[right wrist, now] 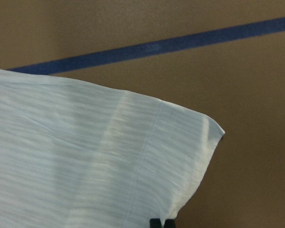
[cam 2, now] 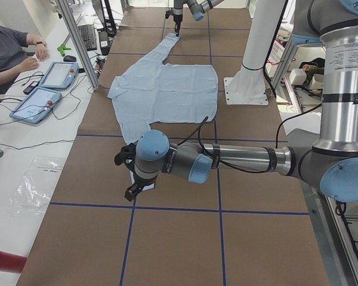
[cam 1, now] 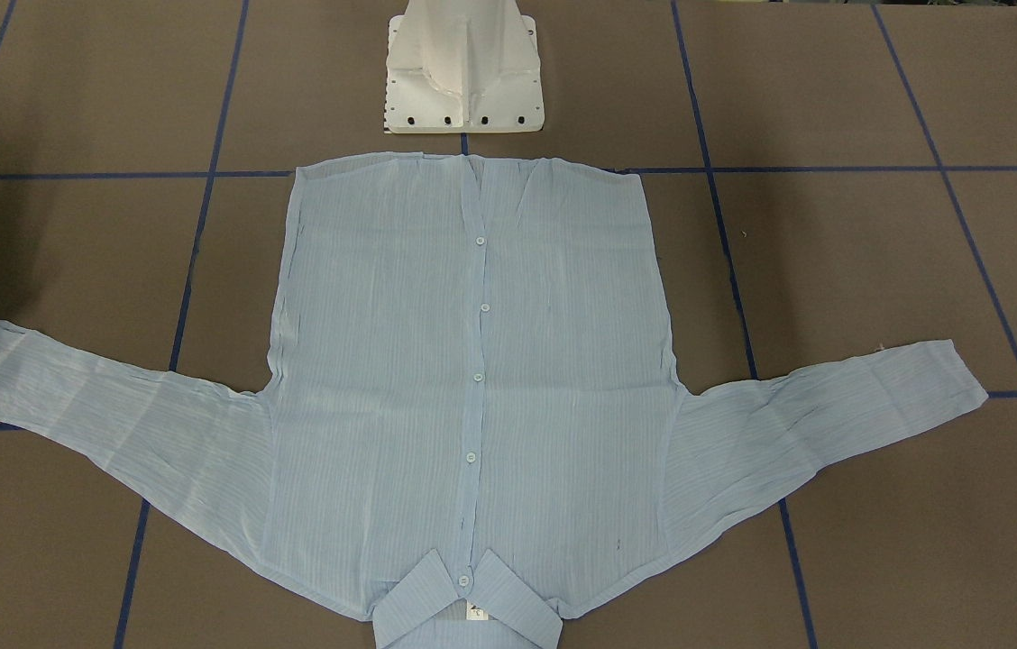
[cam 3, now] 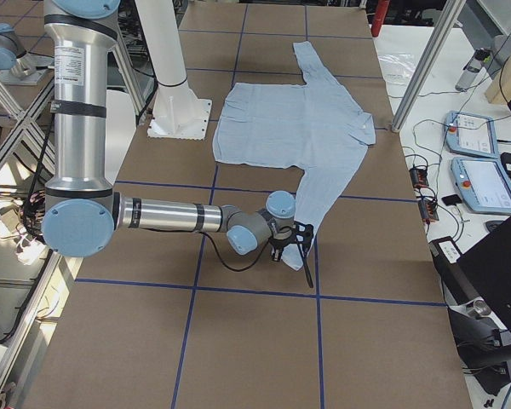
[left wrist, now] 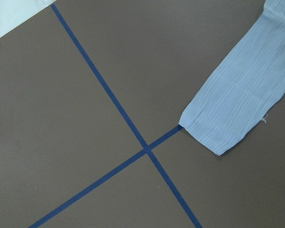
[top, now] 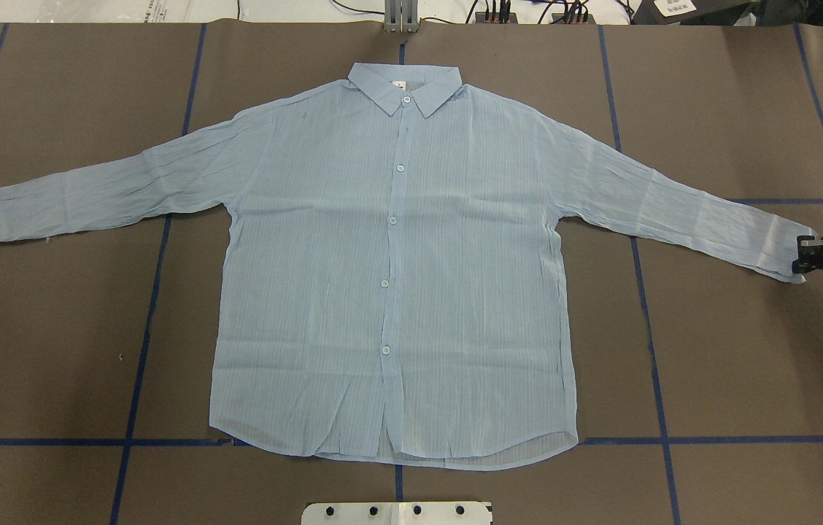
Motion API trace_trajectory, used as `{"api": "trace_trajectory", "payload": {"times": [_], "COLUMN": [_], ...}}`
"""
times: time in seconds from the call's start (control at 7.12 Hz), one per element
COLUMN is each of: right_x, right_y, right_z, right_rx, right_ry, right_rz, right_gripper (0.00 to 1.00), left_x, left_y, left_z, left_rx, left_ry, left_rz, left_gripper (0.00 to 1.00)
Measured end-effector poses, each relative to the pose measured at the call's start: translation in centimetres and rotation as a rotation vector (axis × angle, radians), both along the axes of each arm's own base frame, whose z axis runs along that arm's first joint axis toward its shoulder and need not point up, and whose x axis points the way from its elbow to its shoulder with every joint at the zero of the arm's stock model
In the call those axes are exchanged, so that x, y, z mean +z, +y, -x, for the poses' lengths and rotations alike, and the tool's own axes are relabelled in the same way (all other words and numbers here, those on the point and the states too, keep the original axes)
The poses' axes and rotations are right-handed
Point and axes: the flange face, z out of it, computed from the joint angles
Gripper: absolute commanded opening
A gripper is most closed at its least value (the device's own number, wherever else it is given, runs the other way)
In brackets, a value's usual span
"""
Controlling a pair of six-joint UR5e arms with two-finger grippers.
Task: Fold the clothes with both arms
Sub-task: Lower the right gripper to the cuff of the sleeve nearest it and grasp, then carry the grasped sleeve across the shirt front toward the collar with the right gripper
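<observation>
- On the right, the right gripper (top: 804, 255) touched a cuff of the shirt (top: 389, 277); its grip was unclear.
- The left gripper (cam 2: 128, 176) hung near the other cuff; its grip was unclear too.

Beneath the right fingers (right wrist: 156, 223) spreads a brown worktop (top: 732, 350) gridded with blue tape lines (top: 654, 379). Past its edge, in front of those fingers, a white bench (cam 2: 12, 149) carries two tablets (cam 2: 36, 103).

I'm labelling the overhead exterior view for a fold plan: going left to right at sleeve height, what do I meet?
One cuff of the shirt → button placket → the other cuff → right gripper, at that cuff's end.
</observation>
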Motion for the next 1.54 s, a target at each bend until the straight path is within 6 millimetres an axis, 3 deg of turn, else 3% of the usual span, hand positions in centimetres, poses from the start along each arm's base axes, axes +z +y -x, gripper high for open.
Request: {"api": "trace_trajectory", "payload": {"times": [0.42, 0.84, 1.26, 1.54], "right_x": [-6.0, -15.6, -28.0, -35.1], "right_y": [-2.0, -7.6, -11.7, -11.7], "right_z": [1.1, 4.4, 11.7, 17.7], "right_rx": [0.011, 0.013, -0.037, -0.052], "right_ry": [-0.055, -0.135, -0.236, -0.275], "right_rz": [-0.072, -0.225, -0.393, -0.488], "right_gripper": [0.00, 0.00, 0.00, 0.00], "left_x": [0.1, 0.1, 0.2, 0.3], "left_y": [0.1, 0.1, 0.1, 0.1], "left_z": [0.0, 0.0, 0.0, 0.0], "left_rx": [0.001, 0.001, 0.000, 0.000], "left_ry": [0.001, 0.002, 0.001, 0.002], "left_rz": [0.001, 0.002, 0.004, 0.007], "left_gripper": [1.00, 1.00, 1.00, 1.00]}}
